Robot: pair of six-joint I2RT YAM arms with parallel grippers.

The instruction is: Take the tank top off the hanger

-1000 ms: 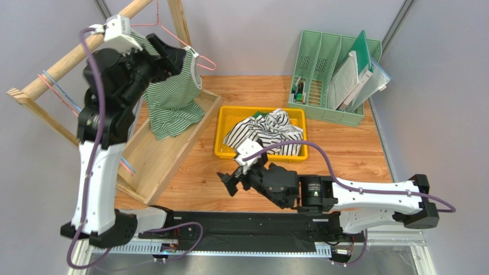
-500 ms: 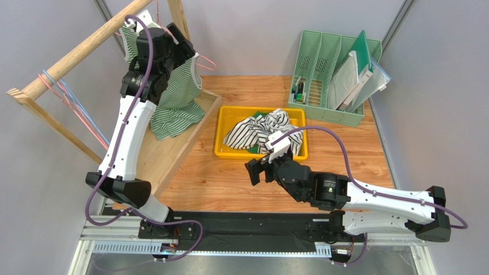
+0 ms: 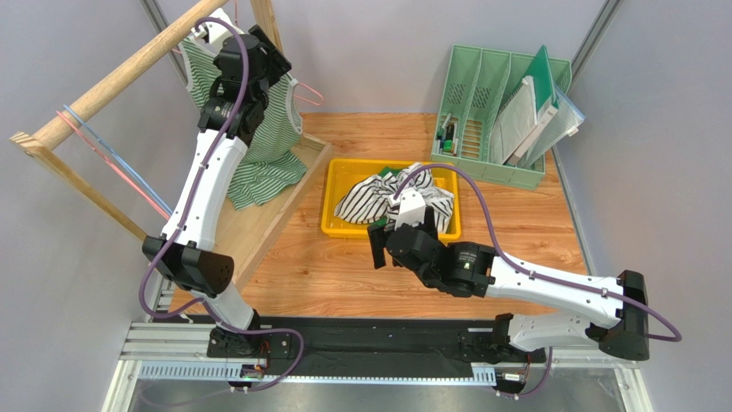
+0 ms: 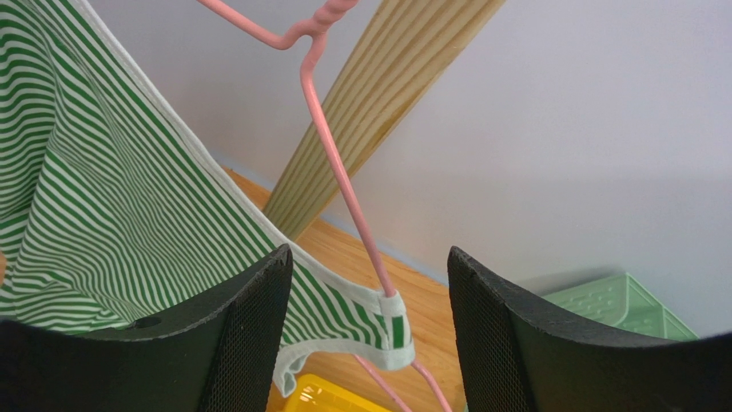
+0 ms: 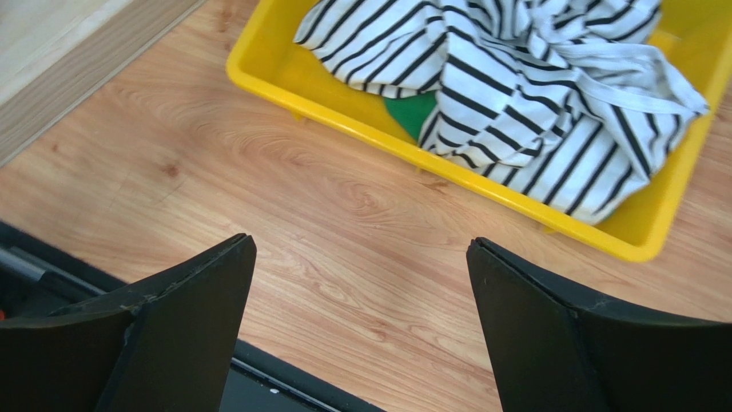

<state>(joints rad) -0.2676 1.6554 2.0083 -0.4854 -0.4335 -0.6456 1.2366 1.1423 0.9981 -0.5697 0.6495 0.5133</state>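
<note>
A green-and-white striped tank top [image 3: 265, 154] hangs on a pink wire hanger [image 3: 308, 93] from the wooden rack [image 3: 112, 81] at the back left. In the left wrist view the tank top [image 4: 103, 215] hangs from the hanger [image 4: 339, 180] by both straps, one of which lies between the jaws. My left gripper [image 3: 273, 60] is open, high up at the hanger, its midpoint [image 4: 369, 296] just by the pink wire. My right gripper [image 3: 378, 245] is open and empty above the bare table [image 5: 361, 257], near the yellow bin.
A yellow bin [image 3: 339, 225] mid-table holds black-and-white striped clothes [image 3: 395, 199], also in the right wrist view [image 5: 533, 94]. A green file organiser [image 3: 507, 112] stands at the back right. More wire hangers [image 3: 103, 150] hang on the rack's lower left rail.
The left arm swung from the rack's left side down and right to the hanger, jaws now either side of the strap. The right gripper moved down and right toward the yellow bin.
</note>
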